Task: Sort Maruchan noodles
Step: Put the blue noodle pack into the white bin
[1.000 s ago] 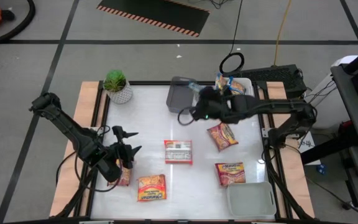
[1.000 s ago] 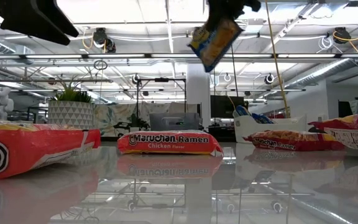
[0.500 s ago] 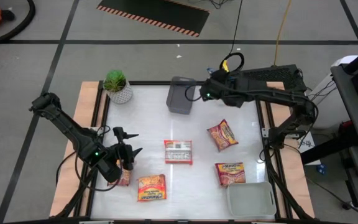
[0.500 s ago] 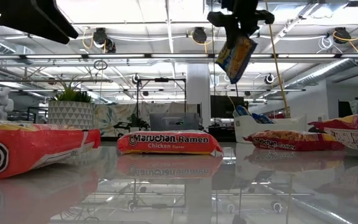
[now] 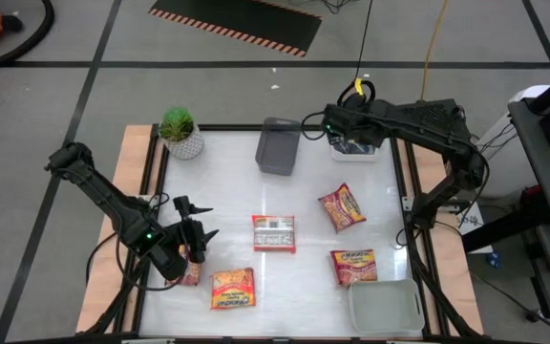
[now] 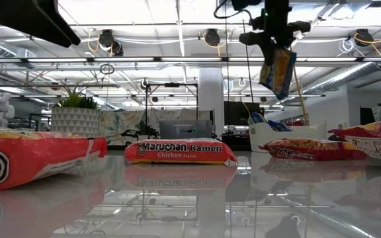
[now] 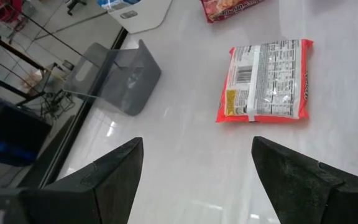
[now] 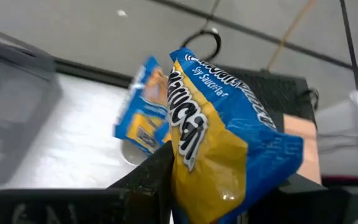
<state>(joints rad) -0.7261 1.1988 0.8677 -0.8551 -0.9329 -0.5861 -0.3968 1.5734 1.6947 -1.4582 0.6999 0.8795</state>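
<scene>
My right gripper (image 5: 330, 123) hangs over the table's far right part, beside the white tray (image 5: 374, 150), shut on a blue-and-yellow Maruchan packet (image 6: 278, 71). A second blue packet (image 8: 143, 115) lies in that tray. My left gripper (image 5: 195, 239) waits open over the near left part, above a red packet (image 5: 191, 274). Flat on the table lie a white-and-red packet (image 5: 273, 232), a red-and-yellow one (image 5: 342, 207), an orange one (image 5: 353, 266) and an orange-and-yellow one (image 5: 232, 287). My right gripper pinches the blue-and-yellow packet between its two fingers by its upper end (image 6: 274, 51), coming from above and pointing down. The packet is lifted clear and hangs below the fingers, slightly tilted; its crinkled face (image 8: 216, 155) takes up the middle of the right wrist view.
A grey tray (image 5: 278, 146) stands at the far edge, left of the right gripper. Another pale tray (image 5: 383, 306) sits at the near right corner. A small potted plant (image 5: 179, 131) stands at the far left corner. Wooden rails (image 5: 134, 182) border the table.
My right gripper has carried the blue-and-yellow packet from beside the grey tray toward the table's far right, to the white tray. The packet, strongly tilted a second ago, now hangs closer to upright. The left arm has kept still.
</scene>
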